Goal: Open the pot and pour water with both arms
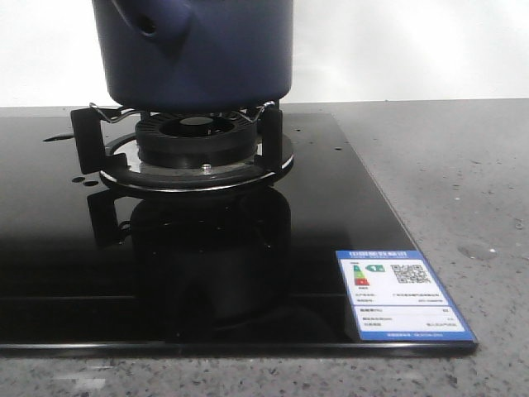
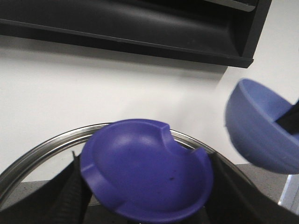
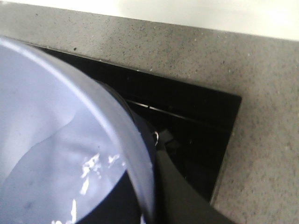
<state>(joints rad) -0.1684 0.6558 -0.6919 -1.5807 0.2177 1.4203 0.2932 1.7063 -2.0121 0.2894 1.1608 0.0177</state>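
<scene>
In the front view you see the pot (image 1: 194,50) standing on the black burner stand (image 1: 194,145) of the glass stove top (image 1: 198,265); its stubby tube handle (image 1: 145,23) points to the left and toward the camera; the upper part of the pot is cut by the picture edge, so you cannot see there if it is covered. No arm appears in this view; a blue and white label (image 1: 403,295) sits on the right front corner of the stove top, and the grey speckled surface (image 1: 463,190) lies around it.

The left wrist view gives you what the front one hides: the dark blue knob of a lid (image 2: 145,172) with a metal rim (image 2: 42,147) sits between the dark fingers (image 2: 70,196) of the left gripper (image 2: 147,207), so the jaws seem to grip it; to its right a lighter blue bowl (image 2: 261,128) is raised in front of the white wall.

The right wrist view shows the inside of the bowl (image 3: 60,154) very near, above the stove top (image 3: 187,121); a dark finger of the right gripper shows against the bowl's rim, so the jaws seem to hold the bowl.
</scene>
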